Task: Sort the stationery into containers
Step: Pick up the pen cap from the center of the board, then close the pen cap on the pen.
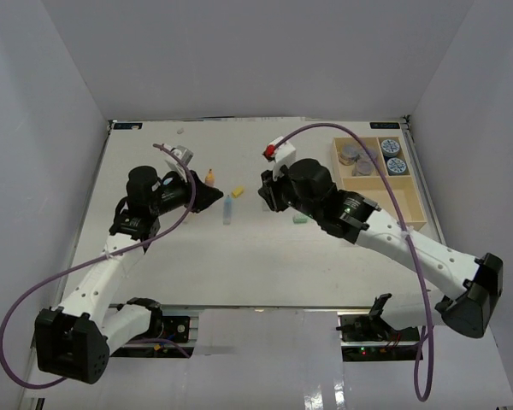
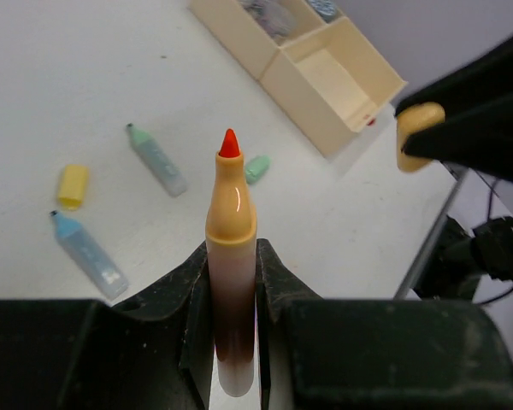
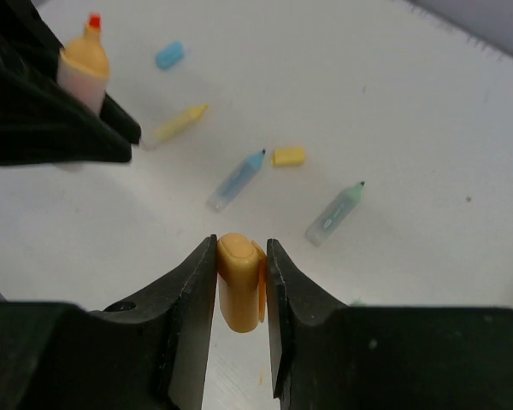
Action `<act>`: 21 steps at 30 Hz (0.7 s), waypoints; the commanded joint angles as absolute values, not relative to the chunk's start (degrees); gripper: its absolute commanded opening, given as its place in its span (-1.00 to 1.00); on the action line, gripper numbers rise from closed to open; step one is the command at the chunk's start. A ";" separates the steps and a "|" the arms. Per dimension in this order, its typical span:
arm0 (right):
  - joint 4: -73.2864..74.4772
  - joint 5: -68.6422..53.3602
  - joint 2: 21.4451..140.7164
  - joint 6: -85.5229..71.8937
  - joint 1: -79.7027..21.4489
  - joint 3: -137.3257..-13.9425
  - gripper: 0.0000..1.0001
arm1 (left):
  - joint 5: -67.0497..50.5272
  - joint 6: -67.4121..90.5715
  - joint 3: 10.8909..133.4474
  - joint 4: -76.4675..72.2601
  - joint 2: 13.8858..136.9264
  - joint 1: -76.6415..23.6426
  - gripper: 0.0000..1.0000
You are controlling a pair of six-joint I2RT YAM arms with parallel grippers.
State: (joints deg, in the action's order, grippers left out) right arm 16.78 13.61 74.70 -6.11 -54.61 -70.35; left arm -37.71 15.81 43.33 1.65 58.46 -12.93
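Two wrist views only show grips: left gripper [image 2: 233, 290] clamps orange marker [image 2: 231, 256], right gripper [image 3: 241, 282] orange cap [image 3: 239, 278].

Both arms have white link shells with black joint housings and black wrist blocks. The left gripper [image 2: 233, 282] and right gripper [image 3: 241, 265] carry matte black, wedge-shaped fingers. A purple cable loops back from behind each gripper toward its black base.
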 commanded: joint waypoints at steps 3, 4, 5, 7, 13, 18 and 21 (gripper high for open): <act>2.92 17.49 69.35 -2.82 -52.91 -70.93 -0.85 | -51.06 16.00 51.49 -5.88 61.08 -19.50 -0.71; 0.03 16.71 68.39 -2.81 -52.39 -71.01 -0.85 | -52.28 15.65 52.03 -7.11 62.22 -20.03 -0.71; -2.18 15.92 67.86 -2.64 -52.21 -70.93 -0.85 | -52.90 15.38 52.55 -7.55 62.75 -20.47 -0.71; -5.43 13.20 66.45 -2.90 -51.86 -70.23 -0.85 | -55.27 15.29 54.31 -8.61 64.41 -21.27 -0.72; -18.80 6.08 64.60 -4.92 -51.77 -66.36 -0.84 | -61.08 18.72 51.08 -19.22 66.53 -22.50 -0.72; -24.59 0.89 66.26 -7.73 -51.77 -65.57 -0.85 | -61.17 19.25 46.94 -22.85 64.25 -22.41 -0.73; -28.02 -2.08 67.32 -10.80 -51.77 -64.60 -0.84 | -60.04 18.20 46.06 -22.41 62.50 -22.41 -0.73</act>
